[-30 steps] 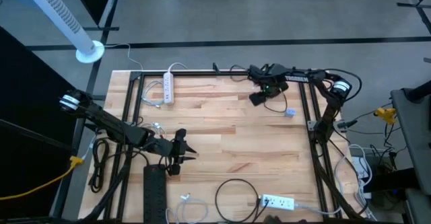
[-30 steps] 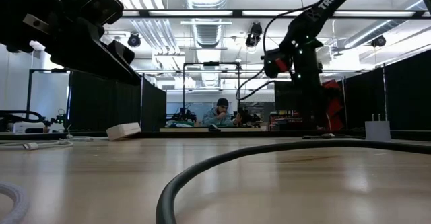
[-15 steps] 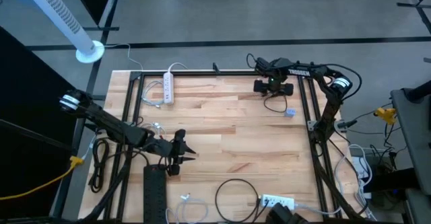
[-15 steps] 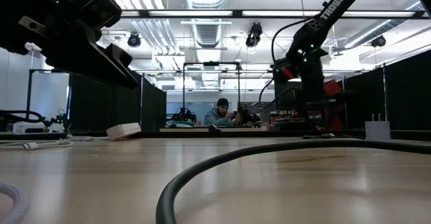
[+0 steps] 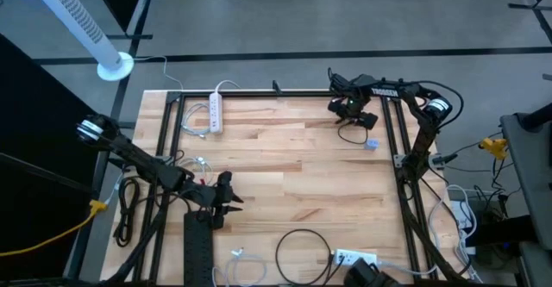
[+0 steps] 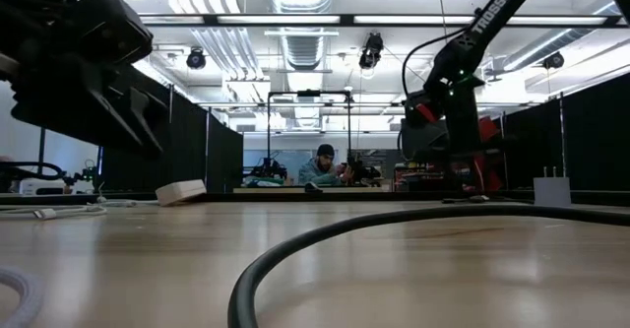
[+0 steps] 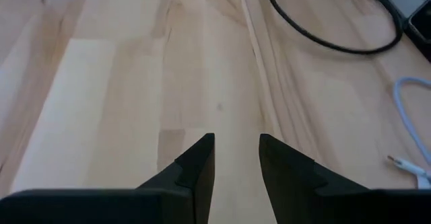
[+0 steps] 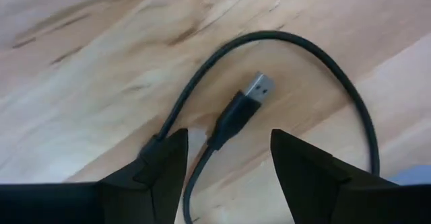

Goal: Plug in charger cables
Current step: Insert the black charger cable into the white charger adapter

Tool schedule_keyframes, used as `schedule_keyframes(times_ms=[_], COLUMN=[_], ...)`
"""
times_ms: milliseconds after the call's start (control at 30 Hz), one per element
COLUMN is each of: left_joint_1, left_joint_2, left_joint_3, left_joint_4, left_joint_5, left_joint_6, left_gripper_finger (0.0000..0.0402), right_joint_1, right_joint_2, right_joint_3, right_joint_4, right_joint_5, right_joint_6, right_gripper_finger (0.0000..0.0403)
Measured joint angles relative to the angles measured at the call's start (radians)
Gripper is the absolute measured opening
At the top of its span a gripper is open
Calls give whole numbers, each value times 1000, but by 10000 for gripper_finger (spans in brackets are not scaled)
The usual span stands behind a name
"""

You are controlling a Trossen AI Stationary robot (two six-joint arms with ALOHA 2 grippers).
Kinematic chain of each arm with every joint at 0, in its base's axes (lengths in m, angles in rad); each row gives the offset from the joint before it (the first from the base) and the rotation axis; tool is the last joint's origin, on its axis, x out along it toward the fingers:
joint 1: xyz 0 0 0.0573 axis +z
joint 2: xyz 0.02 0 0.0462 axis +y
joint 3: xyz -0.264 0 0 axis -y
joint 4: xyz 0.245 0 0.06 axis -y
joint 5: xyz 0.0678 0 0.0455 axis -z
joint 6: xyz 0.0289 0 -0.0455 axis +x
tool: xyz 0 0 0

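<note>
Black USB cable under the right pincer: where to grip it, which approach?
Grip the black moulded plug body just behind the metal USB tip, coming straight down. The black USB cable lies flat on the table, plug between the open right pincer fingers; close across the plug's narrow sides. The cord itself is too thin and floppy.

Bench (image 5: 293, 162): pale wood, planked, streaked grain, framed in black.
Cable under right gripper (image 8: 229, 123): black, silver plug tip.
Looped cable near the front edge (image 5: 304, 254): black.
Front cable (image 7: 407, 116): white.
Rear power strip (image 5: 216, 113): white.
Front power strip (image 5: 197, 251): black.
Fingers, right gripper (image 8: 156, 167): black.
Cord off the bench's left side (image 5: 47, 235): yellow.
</note>
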Motion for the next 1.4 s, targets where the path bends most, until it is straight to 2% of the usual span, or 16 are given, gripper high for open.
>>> schedule_keyframes(times_ms=[267, 367, 500, 567, 733, 933, 1033, 1133, 1267, 1400], left_joint_1=[-6, -6, -6, -6, -6, -6, -6, -5, -1, -1], left_joint_2=[0, 0, 0, 0, 0, 0, 0, 0, 0, 0], left_joint_3=[-19, -19, -19, -19, -19, -19, -19, -19, -19, -19], left_joint_4=[36, 41, 45, 45, 58, 138, 192, 256, 370, 548], left_joint_5=[-1, -1, -1, -1, -1, -3, -51, -142, -252, -271], left_joint_6=[1, 5, 5, 5, 5, 57, 94, 139, 229, 359], left_gripper_finger=[105, 105, 105, 105, 105, 105, 105, 105, 105, 105], right_joint_1=[2, 2, 6, 10, 29, 135, 200, 282, 416, 564], right_joint_2=[-2, -2, -2, -2, -1, -72, -125, -186, -259, -297], right_joint_3=[-48, -50, -52, -52, -38, -3, 10, 18, 17, 11], right_joint_4=[23, 55, 89, 94, 106, 108, 106, 134, 254, 452], right_joint_5=[38, 43, 77, 106, 162, 220, 241, 241, 220, 202], right_joint_6=[66, 33, -26, -78, -274, -501, -652, -818, -955, -1071], right_gripper_finger=[138, 101, 28, 10, 10, 8, 8, 8, 8, 8])
